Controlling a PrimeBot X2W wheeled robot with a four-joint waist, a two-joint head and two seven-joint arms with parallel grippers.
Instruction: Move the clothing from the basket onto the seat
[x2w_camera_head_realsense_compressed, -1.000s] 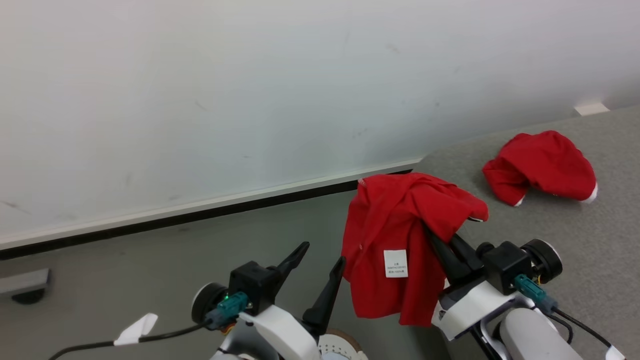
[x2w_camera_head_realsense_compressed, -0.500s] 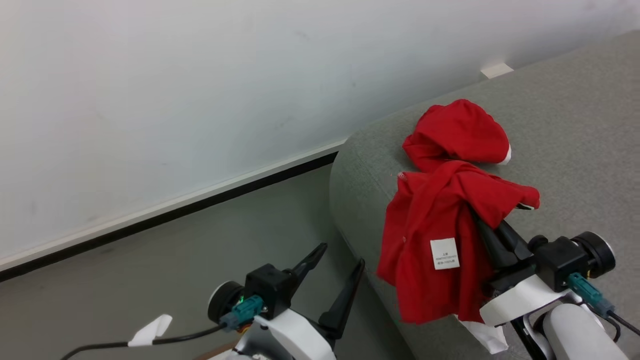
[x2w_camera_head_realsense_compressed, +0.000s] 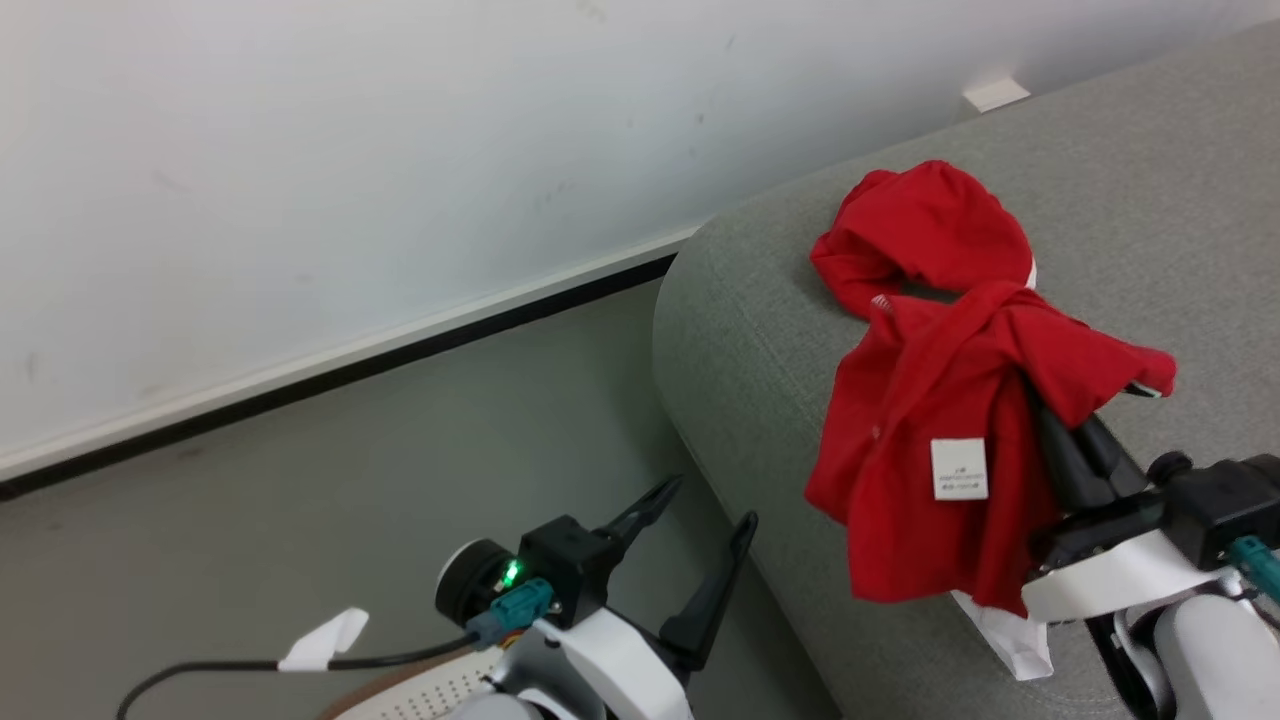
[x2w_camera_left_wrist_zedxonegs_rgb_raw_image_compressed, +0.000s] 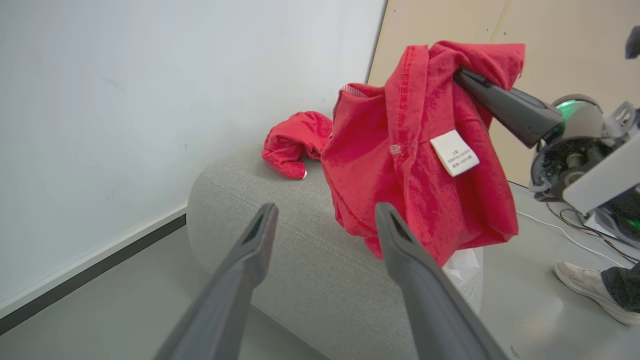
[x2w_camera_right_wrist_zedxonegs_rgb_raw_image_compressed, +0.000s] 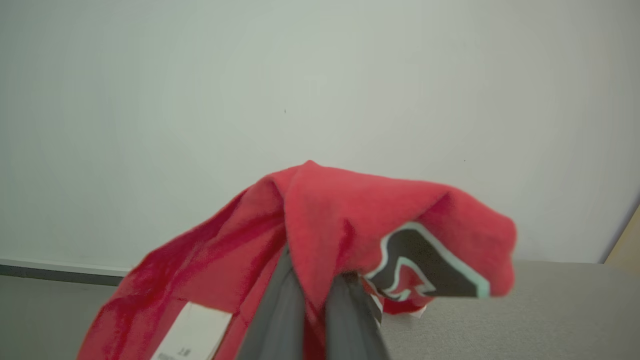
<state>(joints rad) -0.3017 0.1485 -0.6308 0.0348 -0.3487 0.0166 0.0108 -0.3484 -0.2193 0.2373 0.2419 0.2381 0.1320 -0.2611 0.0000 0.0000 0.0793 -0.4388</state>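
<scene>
While dangling over the sofa (x2w_camera_head_realsense_compressed: 760, 330), red garment (x2w_camera_head_realsense_compressed: 930, 400): being pinched by right gripper (x2w_camera_head_realsense_compressed: 1045, 425).
Left gripper (x2w_camera_head_realsense_compressed: 712, 502): hovering spread.

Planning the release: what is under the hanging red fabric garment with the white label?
Light grey woven sofa and something white, partly covered by the red garment.

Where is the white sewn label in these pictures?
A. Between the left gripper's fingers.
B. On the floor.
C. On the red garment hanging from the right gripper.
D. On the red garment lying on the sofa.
C: the label sits on the hanging garment, which the shut right gripper holds over the sofa; the left gripper is open and empty.
</scene>
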